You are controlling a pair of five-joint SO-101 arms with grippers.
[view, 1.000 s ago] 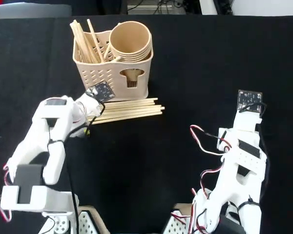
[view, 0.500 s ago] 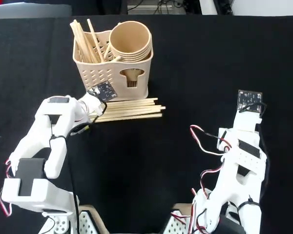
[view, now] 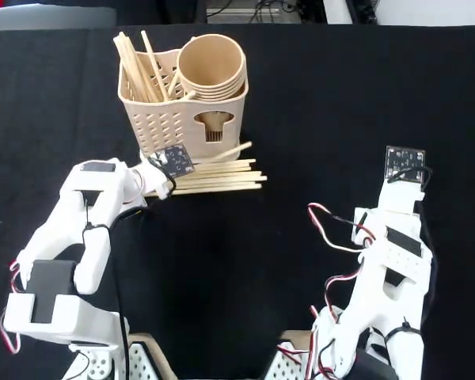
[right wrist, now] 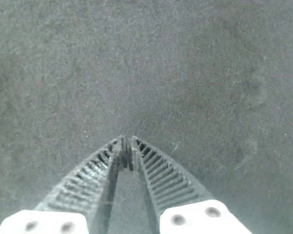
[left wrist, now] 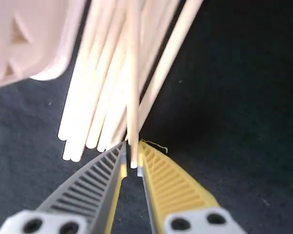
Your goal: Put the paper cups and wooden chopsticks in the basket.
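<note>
Mostly done, I'd judge: the paper cups (view: 211,67) sit stacked in the basket (view: 162,119) near the table's (view: 340,95) far edge, with a sheaf of chopsticks (view: 134,67) beside them. What remains is the loose bundle (view: 222,180) along the basket's near side (a handful, hard to count). The left gripper (left wrist: 132,163) is clenched on one stick (left wrist: 133,73), whose far end is raised. The right gripper (right wrist: 127,151) is closed on nothing.

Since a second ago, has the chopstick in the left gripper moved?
Yes. The chopstick in the left gripper swung its far end off the pile, toward the basket.
</note>
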